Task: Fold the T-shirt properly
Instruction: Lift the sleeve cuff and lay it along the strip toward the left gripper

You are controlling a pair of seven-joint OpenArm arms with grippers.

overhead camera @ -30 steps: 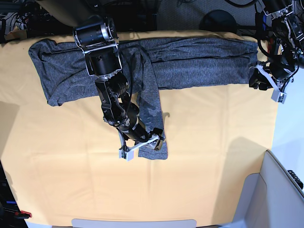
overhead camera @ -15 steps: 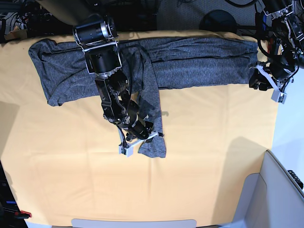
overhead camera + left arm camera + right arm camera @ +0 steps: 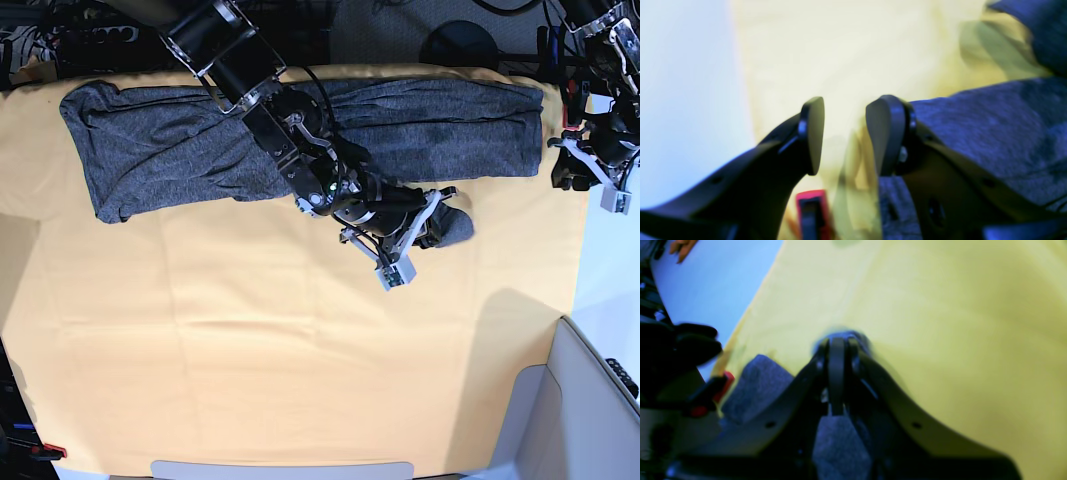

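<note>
Soft charcoal knit, the T-shirt (image 3: 420, 125) handles limp and light: the right pincer (image 3: 837, 350), pressed together, pinches its sleeve hem; the left pincer (image 3: 845, 133) stands spread beside the shirt's edge.

A wide work surface was covered by a yellow-orange cloth (image 3: 250, 350), faintly creased and evenly lit from above, with soft shadows cast across it. Beyond its far edge, a dark floor strewn with black cables (image 3: 90, 35) and a round dark base (image 3: 463, 42) could be seen. At the near right corner, a pale grey panel (image 3: 590, 400) was set. A white strip (image 3: 280, 469) lay along the near edge.
</note>
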